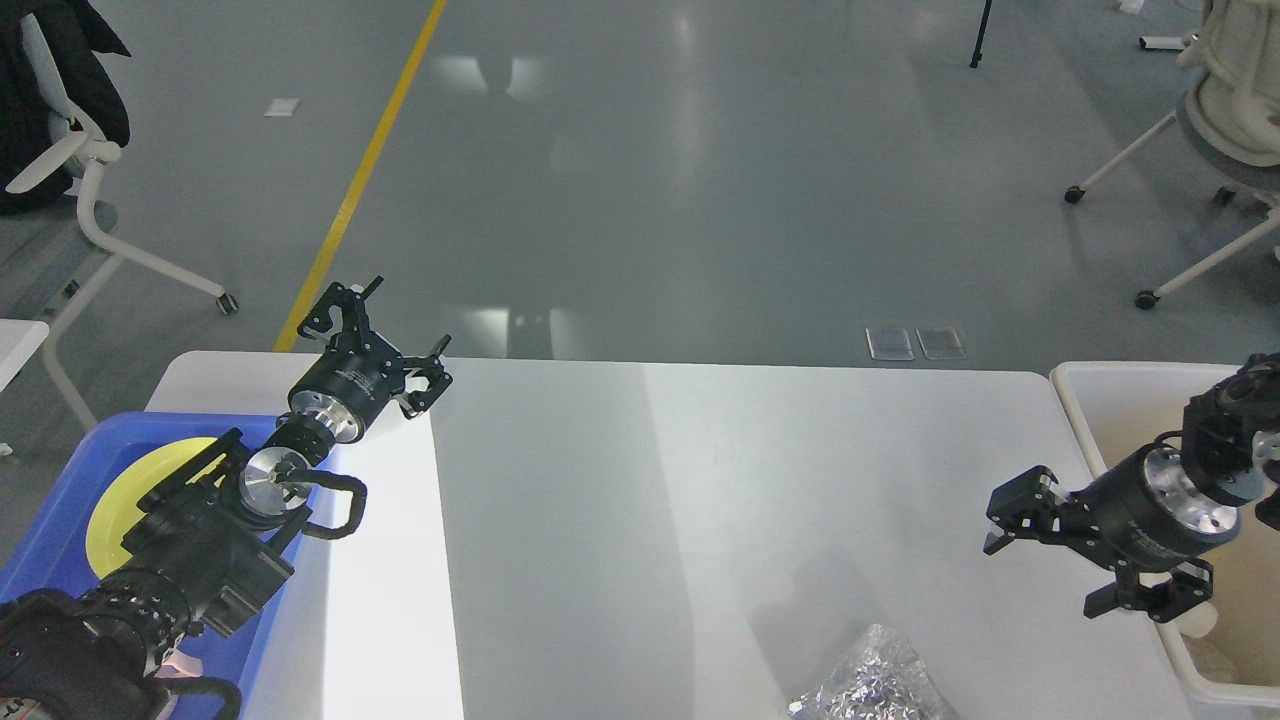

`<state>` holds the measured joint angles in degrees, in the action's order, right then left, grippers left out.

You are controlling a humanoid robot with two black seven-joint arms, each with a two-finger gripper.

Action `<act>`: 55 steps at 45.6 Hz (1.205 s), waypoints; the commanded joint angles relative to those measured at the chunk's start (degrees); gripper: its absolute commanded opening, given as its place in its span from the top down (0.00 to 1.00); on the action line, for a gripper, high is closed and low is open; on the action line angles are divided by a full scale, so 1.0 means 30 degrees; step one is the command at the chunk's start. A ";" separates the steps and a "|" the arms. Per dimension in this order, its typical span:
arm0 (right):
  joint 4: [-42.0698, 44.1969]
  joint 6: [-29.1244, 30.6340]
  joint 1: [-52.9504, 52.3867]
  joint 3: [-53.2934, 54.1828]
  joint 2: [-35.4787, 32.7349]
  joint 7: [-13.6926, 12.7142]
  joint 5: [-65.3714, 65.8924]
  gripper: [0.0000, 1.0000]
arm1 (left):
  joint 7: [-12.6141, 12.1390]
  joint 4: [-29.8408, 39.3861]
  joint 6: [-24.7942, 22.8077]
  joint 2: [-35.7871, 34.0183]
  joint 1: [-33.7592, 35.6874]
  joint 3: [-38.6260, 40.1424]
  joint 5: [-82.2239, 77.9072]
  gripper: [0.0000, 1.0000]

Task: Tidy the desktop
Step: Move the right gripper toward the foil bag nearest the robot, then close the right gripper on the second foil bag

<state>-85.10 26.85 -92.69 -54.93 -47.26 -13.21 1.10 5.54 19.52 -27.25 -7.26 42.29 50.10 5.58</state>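
Observation:
The desktop (700, 480) is a wide white tabletop that fills the lower half of the head view. A crumpled silver foil wrapper (870, 685) lies on it at the front edge, right of centre. My left gripper (385, 332) hovers over the table's far left corner, open and empty, pointing away from me. Above the desktop's right side, just left of the tub, my right gripper (1072, 558) is open, empty and pointing almost straight down. It is up and to the right of the foil wrapper, apart from it.
A blue tray (60, 500) holding a yellow plate (125, 490) sits at the left edge under my left arm. An off-white tub (1100, 400) stands at the right edge. Office chairs stand on the grey floor beyond the table.

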 commanded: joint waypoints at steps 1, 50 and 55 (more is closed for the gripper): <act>-0.0783 -0.0102 0.1773 0.1025 -0.1880 -0.0050 0.0190 0.00 | 0.0001 -0.0001 0.0000 -0.0010 -0.0005 0.0000 0.0014 0.01; -0.2659 -0.5141 1.4429 0.8026 -0.2968 0.0418 0.1392 0.03 | 0.0001 -0.0001 0.0000 -0.0010 -0.0005 0.0000 -0.0015 0.01; -0.2630 -0.5258 1.5309 0.8554 -0.2763 0.1297 0.1392 0.12 | 0.0001 -0.0001 0.0000 -0.0010 -0.0005 0.0000 -0.0015 0.01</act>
<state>-93.08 11.53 -49.58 -31.05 -56.24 -11.67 5.27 5.54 19.51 -27.25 -7.30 42.27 50.10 5.59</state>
